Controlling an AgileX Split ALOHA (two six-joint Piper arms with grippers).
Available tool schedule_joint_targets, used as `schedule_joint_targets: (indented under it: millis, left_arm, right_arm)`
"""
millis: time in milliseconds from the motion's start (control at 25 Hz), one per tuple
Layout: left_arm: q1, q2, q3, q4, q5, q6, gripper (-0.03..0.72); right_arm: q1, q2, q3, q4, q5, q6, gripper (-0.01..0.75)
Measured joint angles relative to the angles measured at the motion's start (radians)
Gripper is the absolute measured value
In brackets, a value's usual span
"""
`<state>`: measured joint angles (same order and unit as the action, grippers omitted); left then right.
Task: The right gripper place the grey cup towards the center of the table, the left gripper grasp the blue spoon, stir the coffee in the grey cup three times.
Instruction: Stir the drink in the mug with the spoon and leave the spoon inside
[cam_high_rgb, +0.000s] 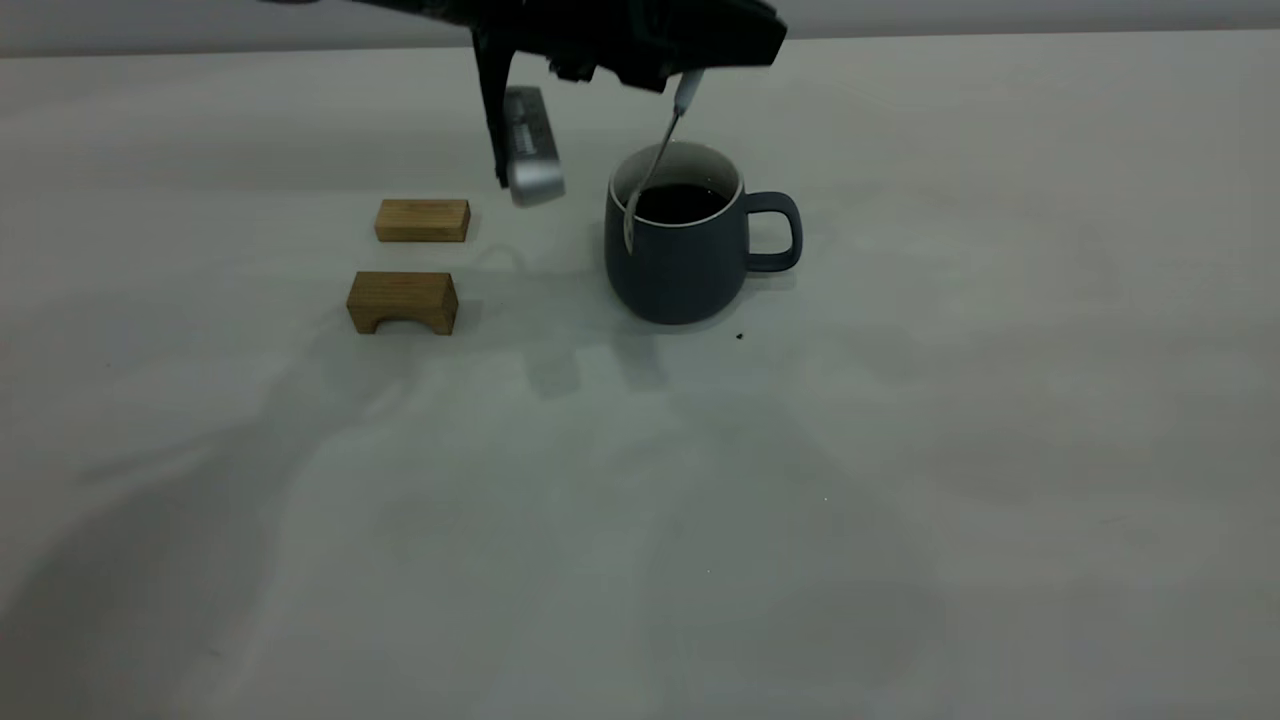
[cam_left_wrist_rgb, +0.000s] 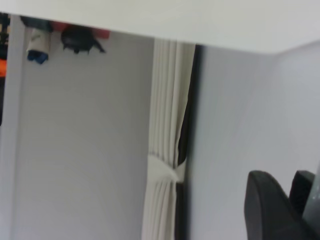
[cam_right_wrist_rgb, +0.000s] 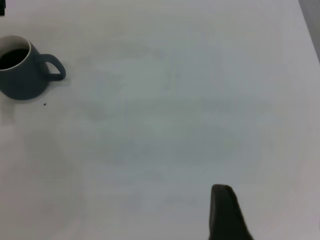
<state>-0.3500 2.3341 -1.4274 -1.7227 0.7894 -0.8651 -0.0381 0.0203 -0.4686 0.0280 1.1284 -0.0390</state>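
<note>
Standing just above the middle of the exterior frame, the grey cup (cam_high_rgb: 690, 240) rests on the table (cam_high_rgb: 900, 450), handle pointing right, the coffee (cam_high_rgb: 680, 202) dark inside. The blue spoon (cam_high_rgb: 660, 150) slants down to the cup's left rim; whether its bowl touches the liquid is hard to say. The left gripper (cam_high_rgb: 680, 60), at the top edge, is clamped on the spoon's pale handle. Two wooden blocks (cam_high_rgb: 422, 220) lie left of the cup. The right gripper (cam_right_wrist_rgb: 225, 212) shows one dark finger, well apart from the cup; I cannot tell its state.
</note>
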Motion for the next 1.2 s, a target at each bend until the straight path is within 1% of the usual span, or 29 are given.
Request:
schedule_joint_targets:
  millis: [120,240,440,800,1080,1200]
  left_arm:
    - [0.000,0.000,-0.035,-0.001,0.035,0.000,0.137]
    - [0.000,0.000,-0.047,-0.002,0.047,0.000,0.137]
    - [0.000,0.011,-0.048,-0.003,0.005,0.000,0.137]
    - [0.002,0.096,-0.050,-0.009,-0.024,0.005,0.137]
    - [0.042,0.101,-0.050,-0.008,-0.083,0.004,0.137]
    - [0.045,0.111,-0.059,-0.011,-0.103,0.004,0.137]
  right_arm:
    - [0.000,0.000,0.000,0.000,0.000,0.000,0.483]
    - [0.000,0.000,0.000,0.000,0.000,0.000,0.483]
    - [0.000,0.000,0.000,0.000,0.000,0.000,0.483]
    - [0.000,0.000,0.000,0.000,0.000,0.000,0.483]
    - [0.000,0.000,0.000,0.000,0.000,0.000,0.483]
    - [0.000,0.000,0.000,0.000,0.000,0.000,0.483]
